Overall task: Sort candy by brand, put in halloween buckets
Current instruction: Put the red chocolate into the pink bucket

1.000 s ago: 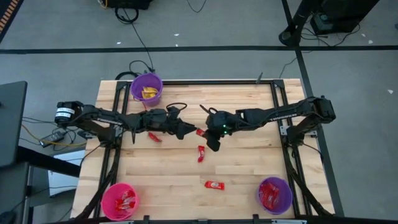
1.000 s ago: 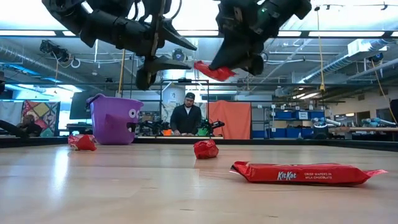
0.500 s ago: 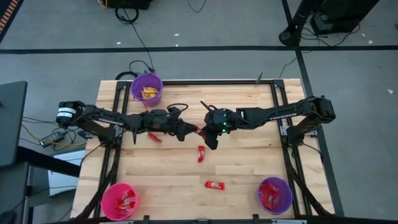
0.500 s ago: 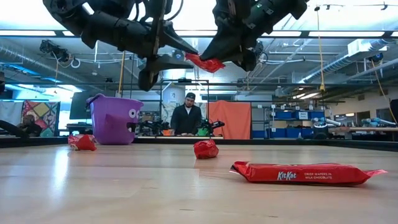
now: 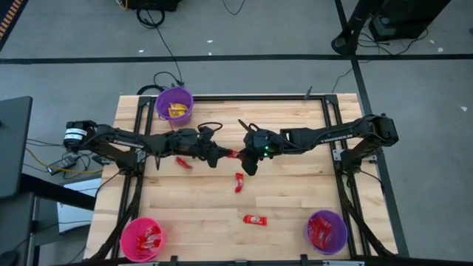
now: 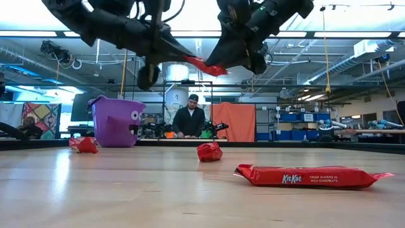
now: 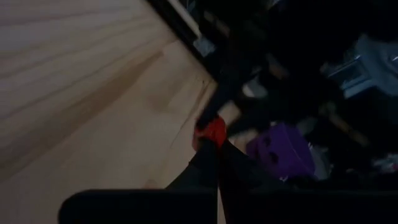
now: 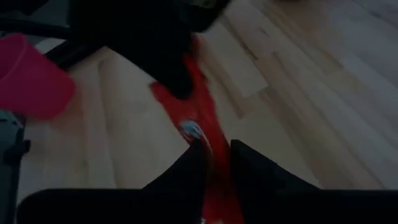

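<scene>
1. Step in hand: a mid-air handover of one red bar (image 6: 204, 65) between the two arms, above the middle of the table (image 5: 295, 199).
2. The left gripper (image 5: 224, 154) is clenched on one end of the bar; its wrist view shows the fingers pinched tight together with red wrapper at their tips.
3. The right gripper (image 5: 248, 164) has the bar's other end between its fingers, which stand a little apart; I cannot tell whether it is gripping or letting go.
4. Other candy: three red pieces lie loose on the table, one wrapped bar (image 5: 255, 219) nearest the near edge.
5. Buckets: the pink bucket (image 5: 142, 238) and the near purple bucket (image 5: 327, 230) both hold red candy; the far purple bucket (image 5: 174, 103) holds yellow packets.
6. Next move, as I judge it: the right gripper must let go fully and back away, so the left arm can carry the bar to the pink bucket on its own side.
</scene>
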